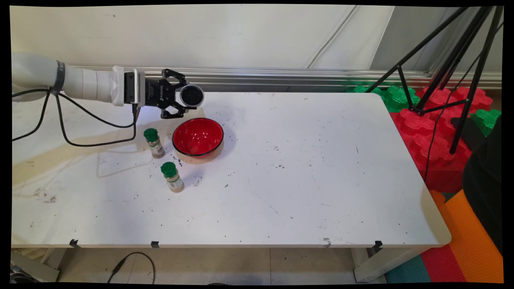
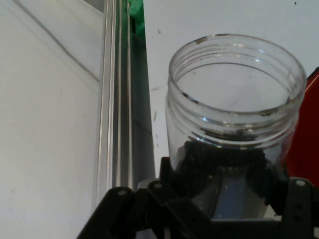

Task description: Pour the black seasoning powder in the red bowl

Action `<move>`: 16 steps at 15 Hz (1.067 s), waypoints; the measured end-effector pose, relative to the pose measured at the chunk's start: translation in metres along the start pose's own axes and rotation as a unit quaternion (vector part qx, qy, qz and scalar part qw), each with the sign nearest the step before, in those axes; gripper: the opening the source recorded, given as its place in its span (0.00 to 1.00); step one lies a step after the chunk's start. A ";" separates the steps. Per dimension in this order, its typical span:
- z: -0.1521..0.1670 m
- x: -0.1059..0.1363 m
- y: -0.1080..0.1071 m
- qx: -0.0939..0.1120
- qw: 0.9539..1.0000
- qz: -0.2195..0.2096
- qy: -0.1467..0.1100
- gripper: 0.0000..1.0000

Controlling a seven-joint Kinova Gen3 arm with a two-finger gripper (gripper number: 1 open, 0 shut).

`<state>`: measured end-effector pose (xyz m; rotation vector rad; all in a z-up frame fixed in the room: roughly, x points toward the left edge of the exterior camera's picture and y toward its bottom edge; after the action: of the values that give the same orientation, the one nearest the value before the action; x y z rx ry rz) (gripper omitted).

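Clear plastic, wide-mouthed and lidless: that is the jar [image 1: 192, 95] your black two-finger gripper [image 1: 185, 98] holds, jaws closed around its lower body. You see the arm reaching in level from the left, the jar held above the white table [image 1: 305, 176], just behind a red bowl with a black rim [image 1: 198, 137]. In the hand view the jar [image 2: 234, 119] fills the middle, dark grains showing near its base; the linkage hides the fingertips, and the bowl [image 2: 306, 134] is cut off at the right edge. Left of the bowl stand two small spice bottles with green caps, one near it [image 1: 153, 142] and one closer to you [image 1: 172, 176]. Dark specks dot the table.
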<state>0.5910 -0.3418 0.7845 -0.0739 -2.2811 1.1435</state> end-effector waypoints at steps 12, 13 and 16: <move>-0.013 0.008 -0.004 0.019 0.991 0.131 -0.015 0.00; -0.013 0.008 -0.004 0.020 0.990 0.139 -0.017 0.00; -0.015 0.009 -0.004 0.024 0.986 0.164 -0.022 0.00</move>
<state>0.5922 -0.3314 0.7988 -0.4241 -2.3357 1.3742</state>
